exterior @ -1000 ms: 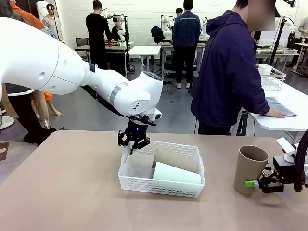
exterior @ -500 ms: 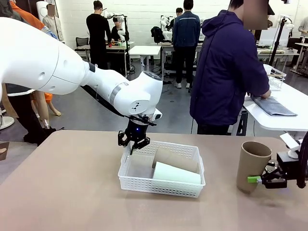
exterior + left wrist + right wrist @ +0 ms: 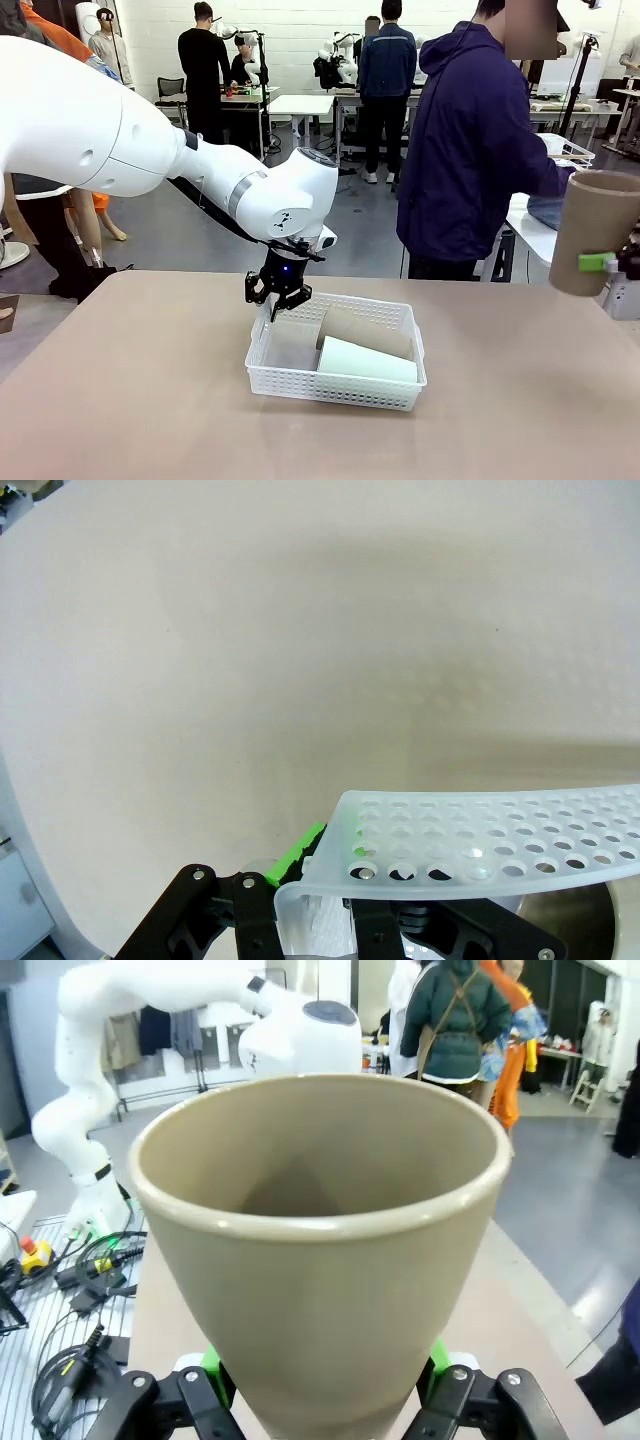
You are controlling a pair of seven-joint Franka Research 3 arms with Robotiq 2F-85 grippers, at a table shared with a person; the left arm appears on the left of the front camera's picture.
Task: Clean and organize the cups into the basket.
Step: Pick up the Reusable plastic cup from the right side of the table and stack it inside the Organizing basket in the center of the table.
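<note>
Left fingers [image 3: 277,305] clamp basket [image 3: 335,385] rim; right fingers [image 3: 325,1385] hold tan cup [image 3: 592,245] aloft

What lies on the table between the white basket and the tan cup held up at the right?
Bare tabletop; in the front view nothing stands between the basket and the raised cup.

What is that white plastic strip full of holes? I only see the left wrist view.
Observer: It's the rim of a white basket; the left tool is shut on its far corner.
Operator: Anything inside it?
Observer: Two cups lying on their sides: a brown cup and a mint cup.
Operator: Any others?
Observer: A second brown one, the raised cup, is gripped by the right tool above the table's right edge.
</note>
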